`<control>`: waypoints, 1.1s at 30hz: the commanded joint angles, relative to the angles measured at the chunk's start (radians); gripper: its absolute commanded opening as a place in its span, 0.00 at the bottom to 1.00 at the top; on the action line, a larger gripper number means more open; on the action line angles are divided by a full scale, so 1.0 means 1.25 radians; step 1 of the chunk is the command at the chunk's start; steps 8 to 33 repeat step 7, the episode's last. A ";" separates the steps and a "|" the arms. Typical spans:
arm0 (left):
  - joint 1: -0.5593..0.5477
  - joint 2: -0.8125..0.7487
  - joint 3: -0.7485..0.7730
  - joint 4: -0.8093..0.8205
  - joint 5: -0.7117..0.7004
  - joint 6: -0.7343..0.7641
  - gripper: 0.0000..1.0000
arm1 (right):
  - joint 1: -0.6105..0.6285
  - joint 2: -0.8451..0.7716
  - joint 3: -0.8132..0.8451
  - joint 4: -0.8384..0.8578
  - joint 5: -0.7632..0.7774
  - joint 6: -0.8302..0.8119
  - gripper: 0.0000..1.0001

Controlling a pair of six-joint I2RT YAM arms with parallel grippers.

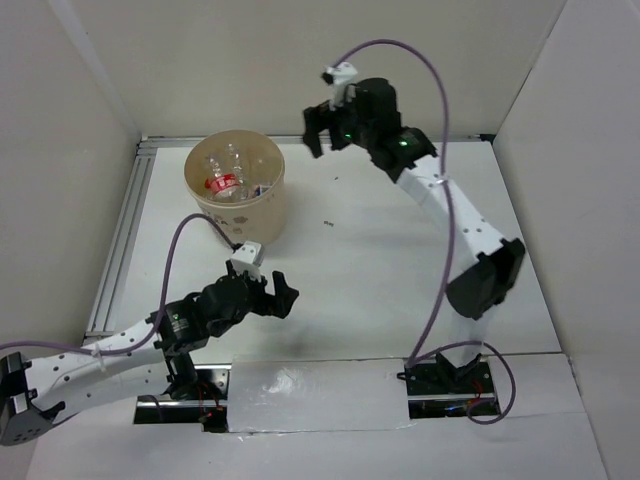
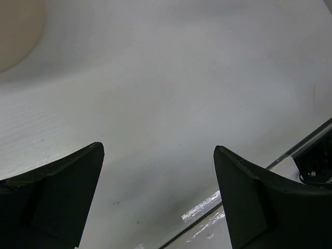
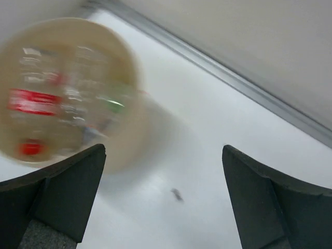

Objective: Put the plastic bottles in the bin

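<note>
Tan bin (image 1: pixel 252 222) sits far-left on the white table (image 1: pixel 380 290), upright. The plastic bottles (image 1: pixel 228 176) are all inside it, clear and crushed, with a red-white label showing. No bottle lies on the table itself. Right gripper (image 1: pixel 322 134) hangs up high, just right of the bin rim, with its jaws spread and nothing in them. Left gripper (image 1: pixel 281 296) is low over the table in front of the bin, apart from it, also spread and empty.

Left wrist: left gripper (image 2: pixel 158 150) is wide apart with only bare table between the fingers (image 2: pixel 57 197). A curved sliver of the bin (image 2: pixel 15 31) shows in the top-left corner.

Right wrist: right gripper (image 3: pixel 164 151) is wide apart, nothing pinched. The bin (image 3: pixel 128 78) is upper left and motion-blurred. The plastic bottles (image 3: pixel 36 101) show inside it, with a red label and a red cap readable. A metal rail (image 3: pixel 233 78) runs along the table's far edge.
</note>
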 commanded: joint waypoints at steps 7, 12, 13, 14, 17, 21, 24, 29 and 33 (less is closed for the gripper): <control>0.038 0.114 0.098 0.117 0.110 0.131 1.00 | -0.151 -0.495 -0.643 0.018 0.295 -0.068 1.00; 0.038 0.114 0.098 0.117 0.110 0.131 1.00 | -0.151 -0.495 -0.643 0.018 0.295 -0.068 1.00; 0.038 0.114 0.098 0.117 0.110 0.131 1.00 | -0.151 -0.495 -0.643 0.018 0.295 -0.068 1.00; 0.038 0.114 0.098 0.117 0.110 0.131 1.00 | -0.151 -0.495 -0.643 0.018 0.295 -0.068 1.00; 0.038 0.114 0.098 0.117 0.110 0.131 1.00 | -0.151 -0.495 -0.643 0.018 0.295 -0.068 1.00; 0.038 0.114 0.098 0.117 0.110 0.131 1.00 | -0.151 -0.495 -0.643 0.018 0.295 -0.068 1.00; 0.038 0.114 0.098 0.117 0.110 0.131 1.00 | -0.151 -0.495 -0.643 0.018 0.295 -0.068 1.00; 0.038 0.114 0.098 0.117 0.110 0.131 1.00 | -0.151 -0.495 -0.643 0.018 0.295 -0.068 1.00; 0.038 0.114 0.098 0.117 0.110 0.131 1.00 | -0.151 -0.495 -0.643 0.018 0.295 -0.068 1.00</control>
